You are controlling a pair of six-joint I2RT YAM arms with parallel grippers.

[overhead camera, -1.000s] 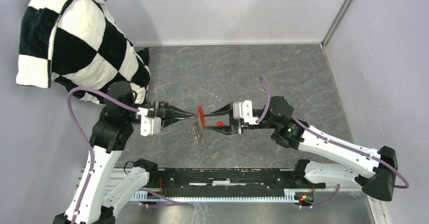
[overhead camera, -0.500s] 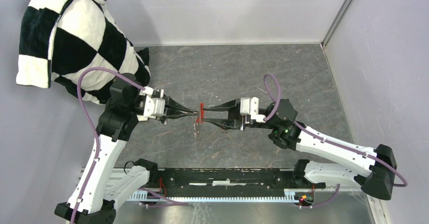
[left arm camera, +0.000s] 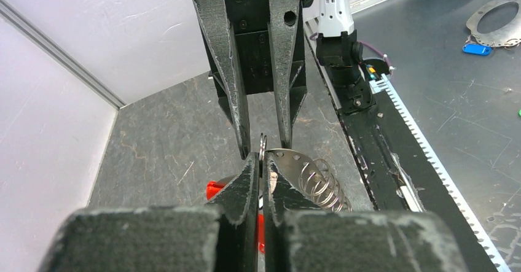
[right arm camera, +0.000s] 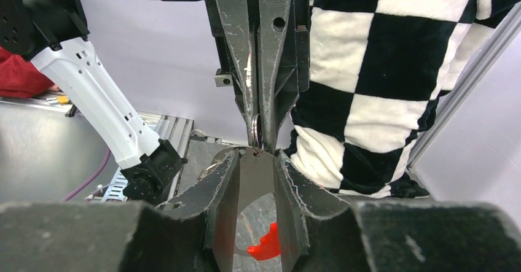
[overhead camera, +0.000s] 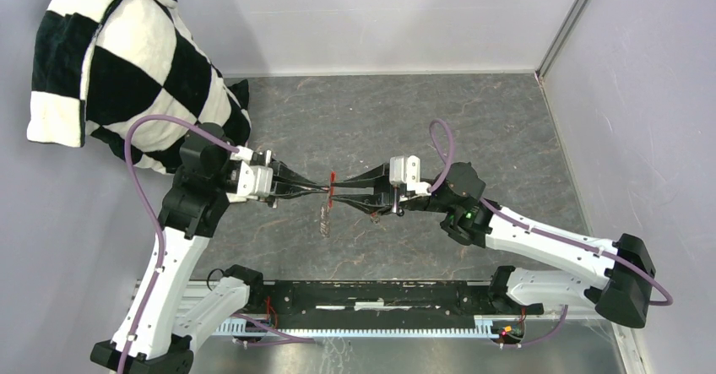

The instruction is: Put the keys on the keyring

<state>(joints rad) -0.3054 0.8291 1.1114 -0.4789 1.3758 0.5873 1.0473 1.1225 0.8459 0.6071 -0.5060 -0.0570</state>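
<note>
The keyring point(left arm camera: 262, 142) is up in the air above the table point(overhead camera: 380, 121), about midway between the two arms. You have its thin ring clamped edge-on between the tips of the left gripper point(left arm camera: 262, 161), whose fingers are pressed together. The right gripper point(right arm camera: 256, 158) faces it tip to tip, with its fingers apart, one on each side of the ring. A flat silvery plate point(right arm camera: 255, 177) and a wire coil point(left arm camera: 319, 183) hang just below. A red piece point(right arm camera: 266, 247) shows under the tips, but you cannot tell whether it is the fob or a key.
</note>
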